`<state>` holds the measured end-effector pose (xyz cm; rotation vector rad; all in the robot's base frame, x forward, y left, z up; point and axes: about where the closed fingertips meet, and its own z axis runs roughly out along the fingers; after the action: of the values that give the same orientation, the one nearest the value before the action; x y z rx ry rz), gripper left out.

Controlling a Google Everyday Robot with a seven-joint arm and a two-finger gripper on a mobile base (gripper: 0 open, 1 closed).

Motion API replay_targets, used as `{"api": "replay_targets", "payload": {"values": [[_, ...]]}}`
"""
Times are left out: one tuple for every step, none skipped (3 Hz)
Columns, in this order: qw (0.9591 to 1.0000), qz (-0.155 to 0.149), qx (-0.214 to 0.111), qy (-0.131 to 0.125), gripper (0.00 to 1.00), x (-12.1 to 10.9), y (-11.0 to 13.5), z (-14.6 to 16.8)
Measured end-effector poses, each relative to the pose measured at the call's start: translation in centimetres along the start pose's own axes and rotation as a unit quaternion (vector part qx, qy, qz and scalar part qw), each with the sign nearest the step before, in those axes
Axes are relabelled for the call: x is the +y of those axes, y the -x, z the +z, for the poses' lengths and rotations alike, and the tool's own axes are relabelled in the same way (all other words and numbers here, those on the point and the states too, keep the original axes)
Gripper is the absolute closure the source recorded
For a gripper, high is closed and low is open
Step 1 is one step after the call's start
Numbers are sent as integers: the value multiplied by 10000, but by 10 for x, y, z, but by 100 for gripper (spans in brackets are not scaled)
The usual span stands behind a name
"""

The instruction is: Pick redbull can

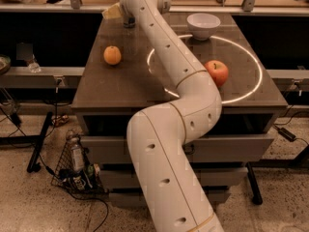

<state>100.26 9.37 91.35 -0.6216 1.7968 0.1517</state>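
My arm reaches from the bottom of the view across the table to its far left corner. My gripper (114,11) is at that corner, above the table's back edge. A small dark and silver thing (128,21) shows just under the wrist, right of the gripper. It looks like the redbull can, mostly hidden by the arm. I cannot tell whether the gripper touches it.
An orange (112,55) lies on the left of the dark table (111,88). A red apple (217,72) lies at the right beside my arm. A white bowl (203,24) stands at the back. A wire basket with bottles (72,166) sits on the floor at the left.
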Motion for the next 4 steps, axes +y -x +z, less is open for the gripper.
{"api": "replay_targets", "payload": {"values": [[10000, 23, -44, -35, 14, 1, 0, 4], [9998, -52, -131, -138, 24, -8, 2, 3], [9989, -220, -214, -346, 48, -28, 4, -3], [9976, -286, -249, -573, 71, -53, 0, -11]]}}
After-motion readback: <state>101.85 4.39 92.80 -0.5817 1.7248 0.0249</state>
